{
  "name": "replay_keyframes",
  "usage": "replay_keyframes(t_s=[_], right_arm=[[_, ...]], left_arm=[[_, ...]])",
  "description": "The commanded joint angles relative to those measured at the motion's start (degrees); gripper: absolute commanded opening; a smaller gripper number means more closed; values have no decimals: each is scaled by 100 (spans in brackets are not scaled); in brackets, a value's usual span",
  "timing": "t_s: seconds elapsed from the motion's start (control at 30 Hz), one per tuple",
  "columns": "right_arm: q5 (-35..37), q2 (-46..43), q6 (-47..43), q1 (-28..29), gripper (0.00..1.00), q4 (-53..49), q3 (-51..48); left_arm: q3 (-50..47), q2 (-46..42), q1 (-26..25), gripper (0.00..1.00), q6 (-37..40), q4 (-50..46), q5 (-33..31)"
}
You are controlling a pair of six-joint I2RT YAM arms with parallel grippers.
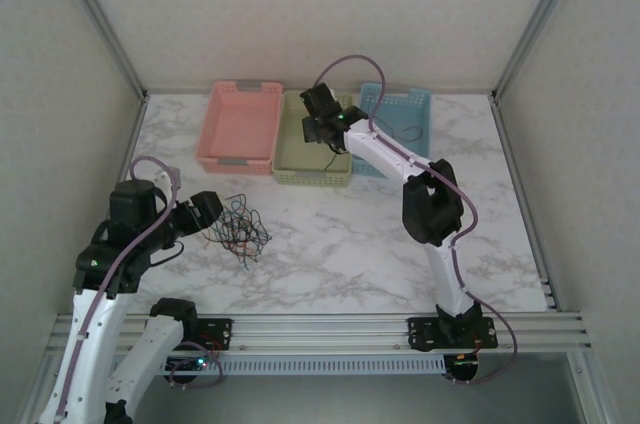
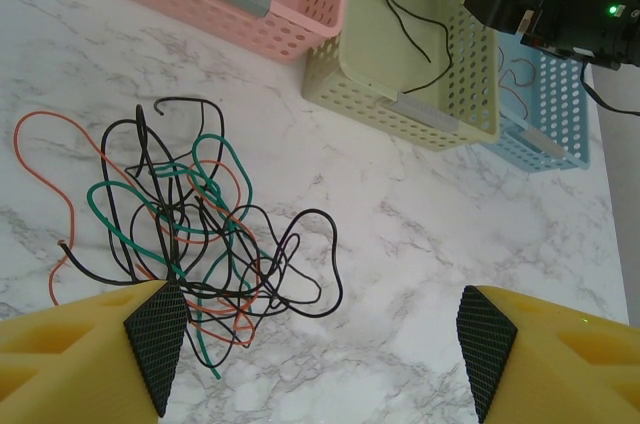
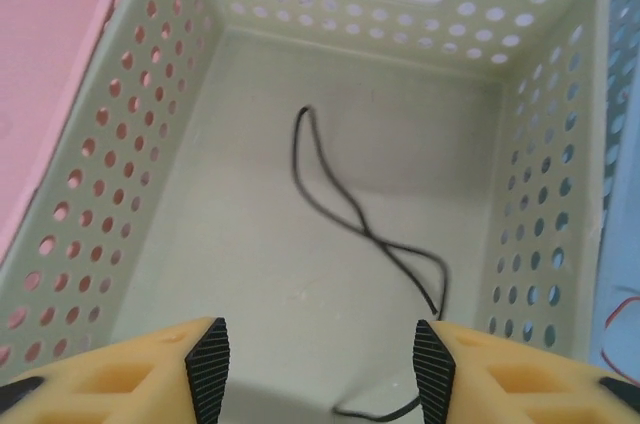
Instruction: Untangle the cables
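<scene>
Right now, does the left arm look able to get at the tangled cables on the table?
Probably yes: the left pincer is open, and the tangled cables lie on the table just ahead of one finger, with nothing between.

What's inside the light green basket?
One black cable lies loosely curled on the floor of the green basket. Its near end runs below the open right gripper, so that bit is partly hidden.

There are three baskets: one pink basket (image 2: pixel 200 6), one pale green basket (image 2: pixel 370 94) and one blue basket (image 2: pixel 560 114). One black cable (image 3: pixel 372 236) lies in the green one. The tangle of cables (image 2: pixel 200 234) at 8 o'clock shows three colours, black, green and orange. How many cables are in it, I cannot tell.
</scene>
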Motion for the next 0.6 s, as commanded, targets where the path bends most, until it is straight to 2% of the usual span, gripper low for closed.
replay_keyframes(t_s=[0.0,0.07,0.13,0.3,0.43,0.57], right_arm=[[-840,-817,-290,181,53,347,-565],[-1545,-1222,-546,323,52,691,-1000],[-1948,-1553,-743,549,53,862,-1411],[-3345,-2049,-375,817,55,1347,-2312],[-3629,-2054,-252,1282,56,1306,-2560],[-3530,-1989,236,1568,56,1720,-2918]], left_arm=[[-63,-80,-9,75,30,-15,-51],[-72,-96,-7,75,29,-16,-54],[-72,-100,-5,75,33,-17,-60],[-76,-177,-4,74,24,-10,-107],[-80,-195,-4,75,12,1,-118],[-80,-203,-20,75,17,-11,-97]])
